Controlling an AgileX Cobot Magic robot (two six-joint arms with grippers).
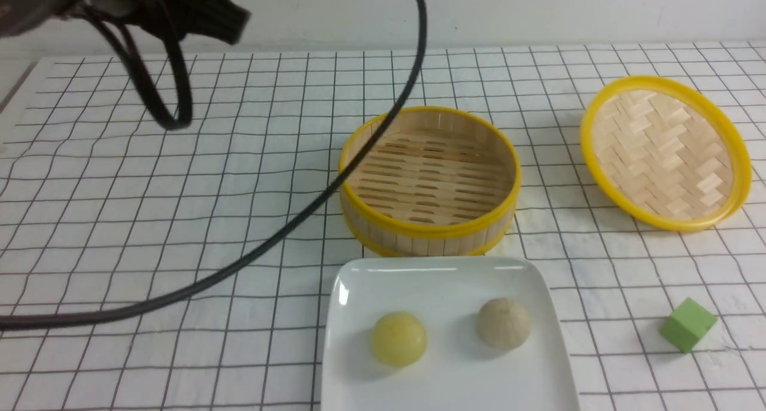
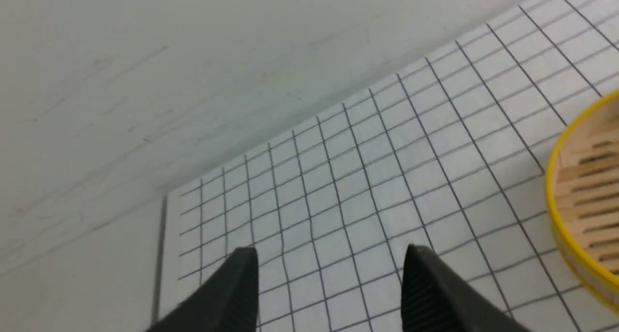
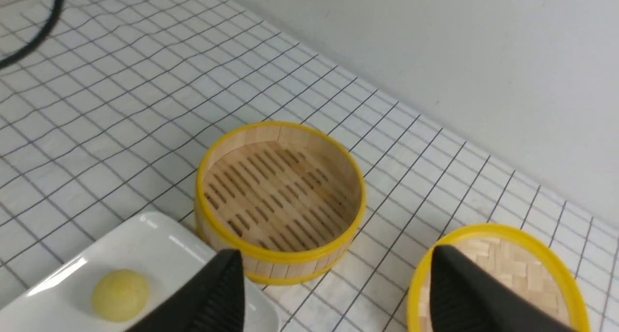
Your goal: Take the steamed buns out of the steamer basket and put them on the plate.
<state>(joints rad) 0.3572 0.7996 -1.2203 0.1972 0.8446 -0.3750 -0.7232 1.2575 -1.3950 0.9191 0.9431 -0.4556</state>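
Both buns lie on the plate [image 1: 449, 282], apart from each other; taking the plate's middle as the dial in the front view, the yellow bun [image 1: 399, 338] sits at 9 o'clock and the pleated bun [image 1: 504, 322] near 3 o'clock. The basket [image 1: 428, 239] stands at the plate's 12 o'clock, just beside its rim, and its slatted floor is bare; the lid [image 1: 664, 154] lies at the basket's 3 o'clock, tilted; the cube [image 1: 688, 324] rests at the plate's 3 o'clock, apart from it.

The left gripper [image 2: 331, 252] hangs wide over the gridded cloth [image 1: 179, 219], nothing between its jaws; the right gripper [image 3: 334, 252] is likewise wide and empty, above the plate and basket.

By how things lie, the task looks unfinished.

The buns seem light and soft, so a hard squeeze would likely dent them; the yellow one looks smooth and may slip, while the pleats should give more bite. If either needs shifting, take it low across its widest part, jaws either side of the dome, closing only until it yields slightly; the glossy plate may let a nudged bun slide.
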